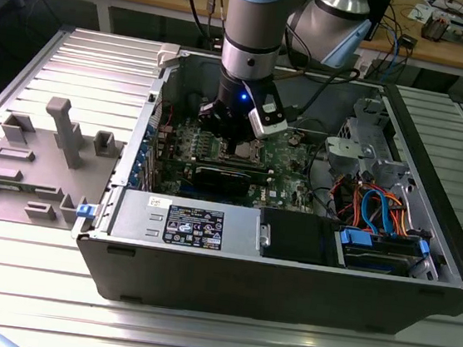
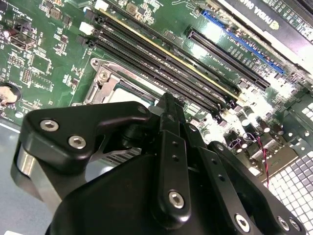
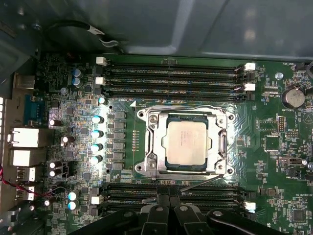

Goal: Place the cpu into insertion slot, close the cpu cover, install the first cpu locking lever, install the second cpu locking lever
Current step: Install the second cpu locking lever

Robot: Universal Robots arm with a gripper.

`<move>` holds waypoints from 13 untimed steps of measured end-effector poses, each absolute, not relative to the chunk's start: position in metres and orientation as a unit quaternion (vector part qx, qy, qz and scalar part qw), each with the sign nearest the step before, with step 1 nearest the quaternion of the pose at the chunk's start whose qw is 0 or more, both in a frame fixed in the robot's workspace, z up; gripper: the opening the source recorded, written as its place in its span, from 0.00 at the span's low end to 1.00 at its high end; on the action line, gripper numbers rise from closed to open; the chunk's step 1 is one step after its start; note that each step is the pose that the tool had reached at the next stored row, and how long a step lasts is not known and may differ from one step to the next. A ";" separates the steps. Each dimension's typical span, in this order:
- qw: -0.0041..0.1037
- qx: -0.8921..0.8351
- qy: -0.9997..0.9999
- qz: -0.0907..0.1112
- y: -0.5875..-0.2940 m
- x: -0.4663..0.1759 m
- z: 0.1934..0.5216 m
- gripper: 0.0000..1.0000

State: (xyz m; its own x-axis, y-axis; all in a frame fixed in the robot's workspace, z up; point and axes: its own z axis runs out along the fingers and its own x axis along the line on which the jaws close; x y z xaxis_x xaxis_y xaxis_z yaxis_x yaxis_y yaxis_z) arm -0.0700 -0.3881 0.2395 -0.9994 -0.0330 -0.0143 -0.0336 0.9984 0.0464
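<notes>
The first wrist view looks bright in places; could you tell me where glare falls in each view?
In the first wrist view, glare washes the capacitors beside the insertion slot; in the second wrist view, it bleaches the board's slots; in the exterior view, it falls on the slatted metal table.

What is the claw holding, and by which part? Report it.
Cannot be told. The claw sits at the end of a thin lever beside the cpu cover; the cpu lies seated, unheld.

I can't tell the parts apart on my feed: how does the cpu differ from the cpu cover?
The cpu is a solid, dull grey square; the cpu cover is a shinier open frame with a cut-out centre. The cpu sits inside; the cpu cover lies flat around it. Both are square and metal.
</notes>
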 end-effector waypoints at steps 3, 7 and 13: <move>0.007 -0.017 1.000 0.023 -0.388 -0.070 0.240 0.11; -0.007 -0.016 1.000 0.025 -0.389 -0.070 0.239 0.11; -0.010 -0.016 0.999 0.042 -0.400 -0.070 0.237 0.11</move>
State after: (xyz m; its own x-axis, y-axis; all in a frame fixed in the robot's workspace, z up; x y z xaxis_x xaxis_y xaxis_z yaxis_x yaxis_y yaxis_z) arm -0.0696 -0.4004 0.2373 -0.9992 -0.0336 0.0196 -0.0318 0.9960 0.0838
